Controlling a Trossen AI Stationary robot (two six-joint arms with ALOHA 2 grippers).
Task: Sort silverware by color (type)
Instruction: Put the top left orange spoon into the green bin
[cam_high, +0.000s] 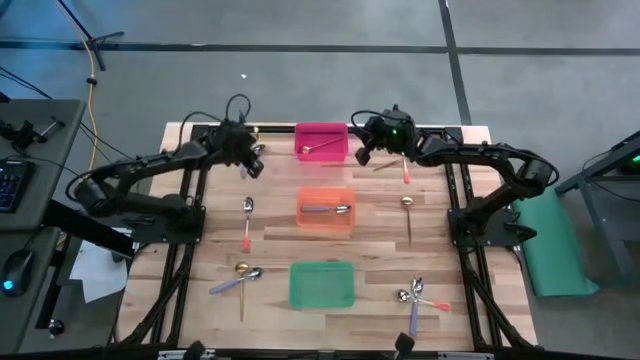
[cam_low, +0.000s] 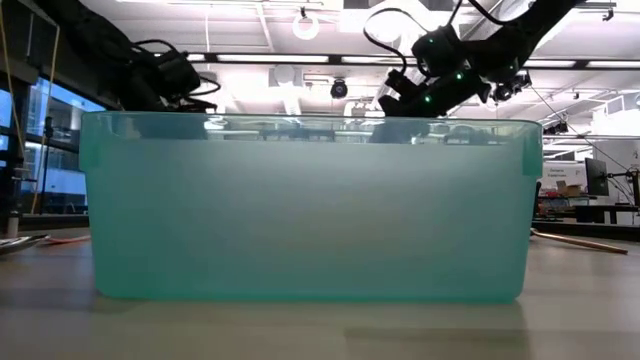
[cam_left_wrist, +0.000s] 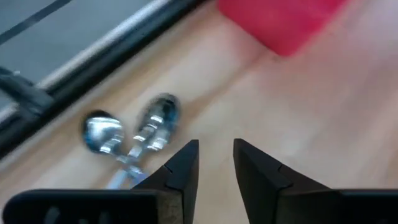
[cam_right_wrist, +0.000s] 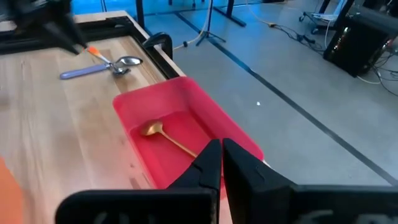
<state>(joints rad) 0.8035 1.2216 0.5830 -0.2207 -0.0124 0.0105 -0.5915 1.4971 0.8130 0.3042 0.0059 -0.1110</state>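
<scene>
My left gripper (cam_high: 252, 158) hovers over the table's far left, fingers open (cam_left_wrist: 216, 155), just short of two silver spoons (cam_left_wrist: 134, 134) that lie crossed on the wood; these show with a purple and an orange-red handle in the right wrist view (cam_right_wrist: 102, 67). My right gripper (cam_high: 364, 151) is at the right side of the pink bin (cam_high: 321, 141), shut and empty (cam_right_wrist: 222, 158). A gold spoon (cam_right_wrist: 163, 134) lies on the floor of the pink bin (cam_right_wrist: 186, 102). The orange bin (cam_high: 325, 222) holds one silver spoon (cam_high: 327, 209).
The green bin (cam_high: 321, 284) sits at the near middle and fills the low view (cam_low: 310, 210). Loose spoons lie at left (cam_high: 247, 215), near left (cam_high: 240, 280), right (cam_high: 407, 212), far right (cam_high: 405, 170) and near right (cam_high: 415, 295). Black frame rails edge the table.
</scene>
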